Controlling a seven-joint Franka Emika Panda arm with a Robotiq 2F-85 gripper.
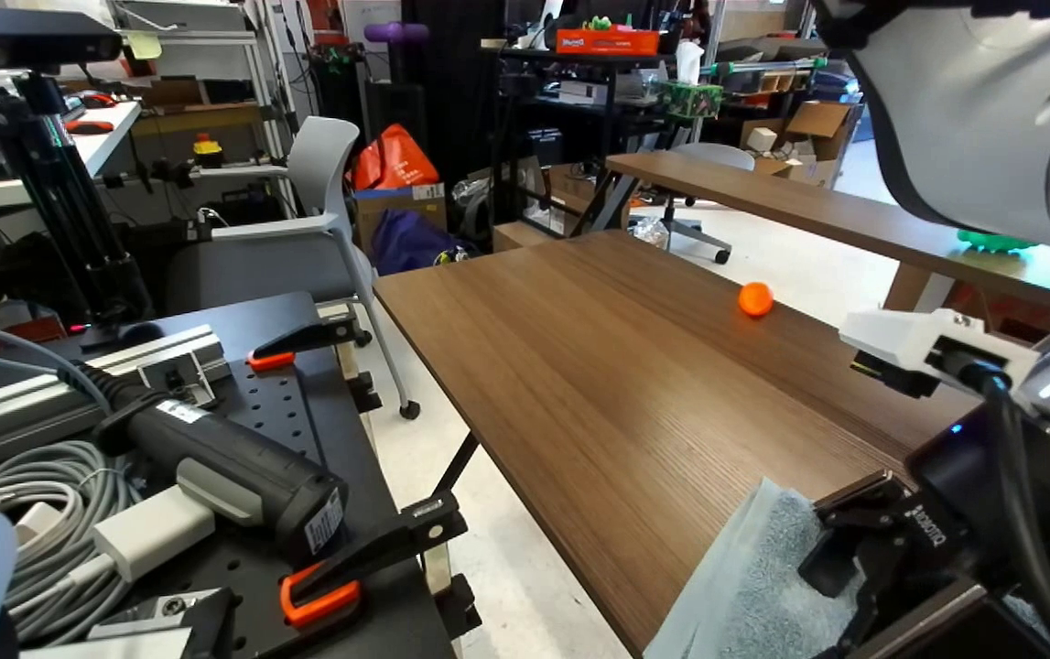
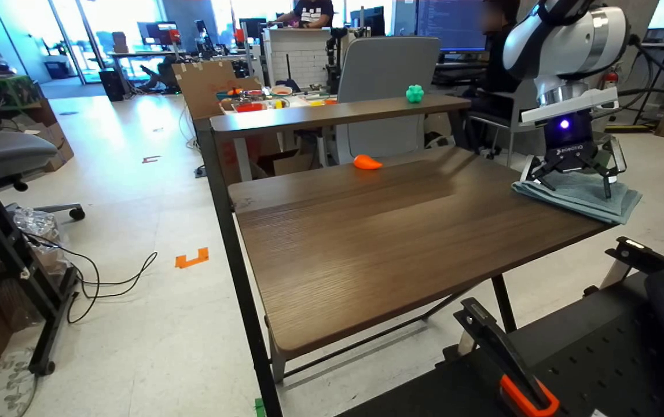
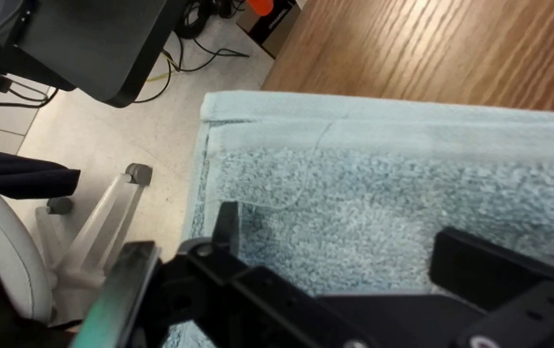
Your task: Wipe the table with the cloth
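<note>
The gripper (image 3: 342, 246) is spread wide; its fingertips (image 3: 470, 268), well apart, touch the pale blue cloth (image 3: 373, 193).

We see a blue-grey cloth (image 3: 378, 193), mottled lighter and darker across its pile, plain and paler along the edge. We note a brown bench (image 1: 625, 366) streaked with wood grain, a white-lettered black end effector (image 2: 578, 187), a white arm (image 1: 964, 101) banded in grey and black, one orange object (image 2: 366, 163), one green object (image 2: 415, 94).

A folded blue cloth (image 2: 576, 191) overhangs the brown table (image 2: 389, 237).
</note>
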